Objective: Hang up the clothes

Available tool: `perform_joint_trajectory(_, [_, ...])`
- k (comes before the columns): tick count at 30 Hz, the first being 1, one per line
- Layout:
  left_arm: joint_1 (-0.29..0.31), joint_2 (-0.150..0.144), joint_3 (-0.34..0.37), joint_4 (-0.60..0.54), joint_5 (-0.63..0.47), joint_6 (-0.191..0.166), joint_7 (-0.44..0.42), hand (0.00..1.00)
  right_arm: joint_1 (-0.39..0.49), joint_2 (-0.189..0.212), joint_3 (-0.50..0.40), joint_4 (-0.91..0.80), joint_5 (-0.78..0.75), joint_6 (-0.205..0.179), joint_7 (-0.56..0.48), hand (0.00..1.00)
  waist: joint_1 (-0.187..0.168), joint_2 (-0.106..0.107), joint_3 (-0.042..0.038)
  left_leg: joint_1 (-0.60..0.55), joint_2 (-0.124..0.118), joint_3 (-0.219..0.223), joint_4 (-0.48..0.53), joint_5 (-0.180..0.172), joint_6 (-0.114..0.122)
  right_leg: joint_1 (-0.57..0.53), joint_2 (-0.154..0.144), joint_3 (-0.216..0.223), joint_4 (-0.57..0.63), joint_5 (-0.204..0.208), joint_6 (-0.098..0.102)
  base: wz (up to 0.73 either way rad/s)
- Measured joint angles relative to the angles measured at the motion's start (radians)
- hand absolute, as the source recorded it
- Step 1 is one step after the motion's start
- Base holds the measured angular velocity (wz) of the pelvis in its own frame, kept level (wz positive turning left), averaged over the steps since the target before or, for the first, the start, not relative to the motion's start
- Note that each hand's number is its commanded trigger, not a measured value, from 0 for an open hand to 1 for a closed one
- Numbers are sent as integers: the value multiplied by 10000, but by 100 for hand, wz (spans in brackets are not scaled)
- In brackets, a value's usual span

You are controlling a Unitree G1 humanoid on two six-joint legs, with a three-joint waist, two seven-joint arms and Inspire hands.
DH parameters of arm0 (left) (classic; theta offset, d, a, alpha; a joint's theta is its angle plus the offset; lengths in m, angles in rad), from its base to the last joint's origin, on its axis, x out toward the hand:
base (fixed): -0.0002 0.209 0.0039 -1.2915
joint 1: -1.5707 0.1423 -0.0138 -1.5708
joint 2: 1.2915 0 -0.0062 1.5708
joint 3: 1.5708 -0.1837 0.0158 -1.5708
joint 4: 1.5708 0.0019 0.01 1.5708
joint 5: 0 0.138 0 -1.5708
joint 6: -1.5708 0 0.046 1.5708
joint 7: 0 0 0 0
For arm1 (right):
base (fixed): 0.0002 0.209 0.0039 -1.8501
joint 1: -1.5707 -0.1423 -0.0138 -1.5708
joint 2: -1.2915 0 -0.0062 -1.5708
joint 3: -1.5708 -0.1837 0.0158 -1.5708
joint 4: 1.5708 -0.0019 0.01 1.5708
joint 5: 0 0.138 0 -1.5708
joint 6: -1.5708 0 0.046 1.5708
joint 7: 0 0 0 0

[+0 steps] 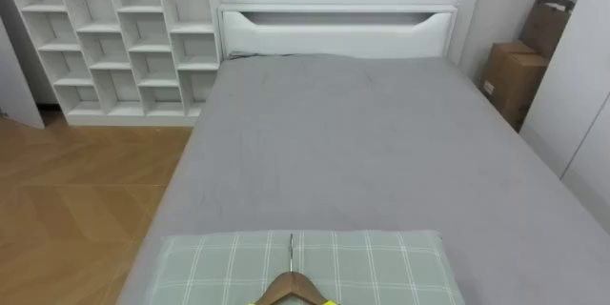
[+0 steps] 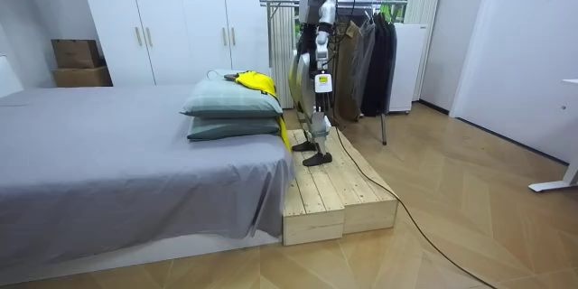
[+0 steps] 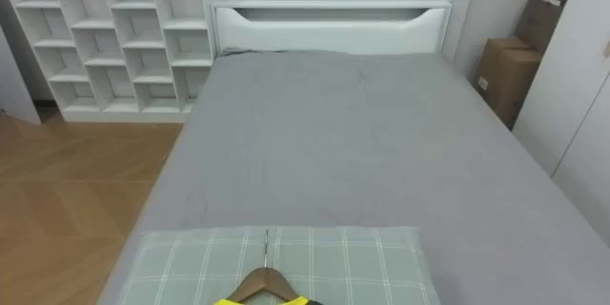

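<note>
A yellow garment (image 2: 256,81) on a wooden hanger (image 1: 291,286) lies on top of two stacked green checked pillows (image 2: 230,104) at the near end of the grey bed (image 1: 362,143). The hanger's metal hook points up the bed. In the room view I stand on a wooden platform (image 2: 339,194) at that end, facing the bed. My left hand (image 2: 319,90) hangs at my side, away from the garment. Behind me stands a clothes rack (image 2: 282,2) with several dark garments (image 2: 370,54) on it.
White cube shelves (image 1: 114,38) stand left of the bed, and cardboard boxes (image 1: 515,76) sit to its right by white wardrobe doors (image 2: 181,23). The platform drops to wood floor (image 2: 452,208) on the room view's right. A white headboard (image 1: 334,30) closes the bed's far end.
</note>
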Motion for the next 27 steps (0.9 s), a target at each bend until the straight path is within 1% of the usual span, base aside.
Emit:
perform_joint_trajectory(4, [5,8,-5,-4,77,6,-11,0,1,-6,26,-24,-53,87,140,0,9,-15,8,-3,-1,-12,-10,0,0,5,-3,-4,1,0,-1,0])
perform_joint_trajectory(7, [-15,26,-46,-16,72,10,-1,0,-26,-27,211,-109,-70,84,153,0,37,-31,15,-14,-1,-8,-11,0,0,-14,-3,-3,0,-1,-1,0])
perform_joint_trajectory(13, [-51,29,-63,-7,71,4,8,0,-171,-34,214,-117,-55,82,172,0,45,-95,40,-36,-6,-10,-3,0,0,-42,-3,-5,-14,-1,0,0])
perform_joint_trajectory(18, [-89,32,-172,0,72,3,-17,0,-231,-35,211,-133,-54,67,165,0,53,-153,39,-38,-6,-10,-12,0,0,-44,2,-7,-42,-1,0,0])
perform_joint_trajectory(27, [-124,25,-168,12,72,0,-416,0,-230,-36,175,-161,-80,42,165,0,40,-145,34,-88,4,-4,-66,-8,-13,-70,24,-5,-165,1,3,0])
